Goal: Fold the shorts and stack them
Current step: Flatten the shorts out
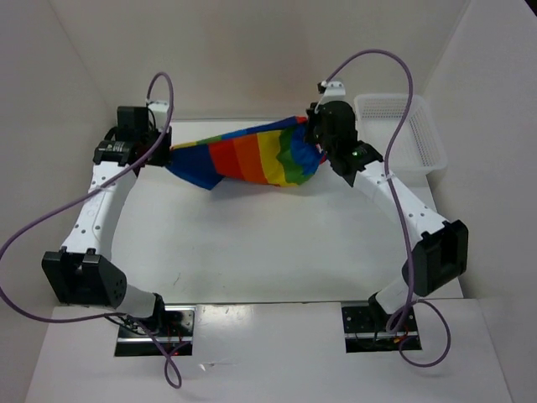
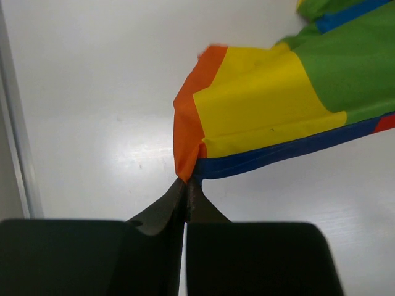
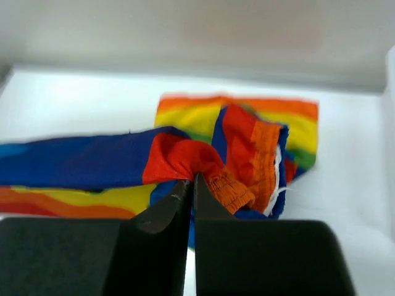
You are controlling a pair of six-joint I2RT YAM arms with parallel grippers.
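Top external view shows the shorts (image 1: 252, 159) held stretched between both arms at the far side of the table (image 1: 277, 252). The left gripper (image 2: 186, 184) and right gripper (image 3: 192, 180) each pinch a cloth edge. I think they should lower together, keeping it tight and flat.

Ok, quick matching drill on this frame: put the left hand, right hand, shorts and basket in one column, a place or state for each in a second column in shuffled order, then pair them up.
1. left hand
2. right hand
3. shorts
4. basket

A. strung between both hands
B. shut on a bunched red-orange fold
C. standing apart at the far right
D. shut on an orange-and-blue corner

Pairs: 1-D, 2-B, 3-A, 4-C
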